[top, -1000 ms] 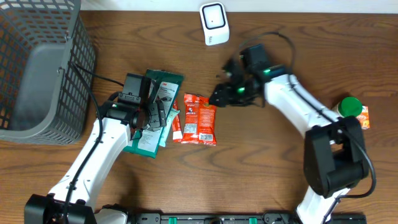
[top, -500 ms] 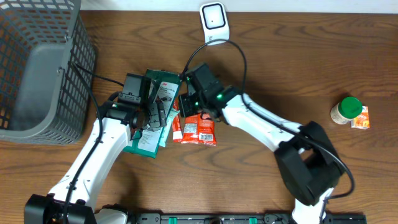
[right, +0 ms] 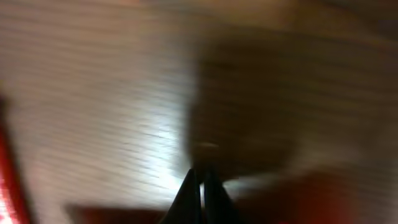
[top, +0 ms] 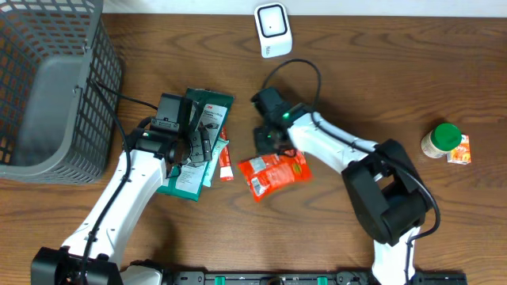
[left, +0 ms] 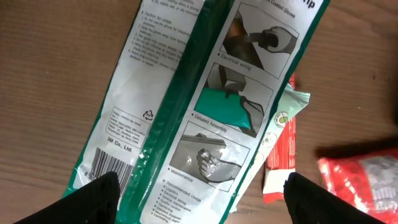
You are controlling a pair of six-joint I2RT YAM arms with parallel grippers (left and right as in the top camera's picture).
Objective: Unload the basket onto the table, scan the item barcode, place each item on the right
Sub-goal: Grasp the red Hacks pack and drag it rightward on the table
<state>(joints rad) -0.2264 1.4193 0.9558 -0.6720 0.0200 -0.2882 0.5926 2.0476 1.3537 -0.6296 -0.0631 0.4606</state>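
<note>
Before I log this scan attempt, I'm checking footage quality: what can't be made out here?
Right wrist view: motion blur everywhere; whether the shut right gripper pinches the red packet is unclear.
Overhead: the red packet's print is too small to read.
Left wrist view: the barcode on the green package is cut by the bottom edge and a left finger.
Overhead: the left arm covers part of the green package.
</note>
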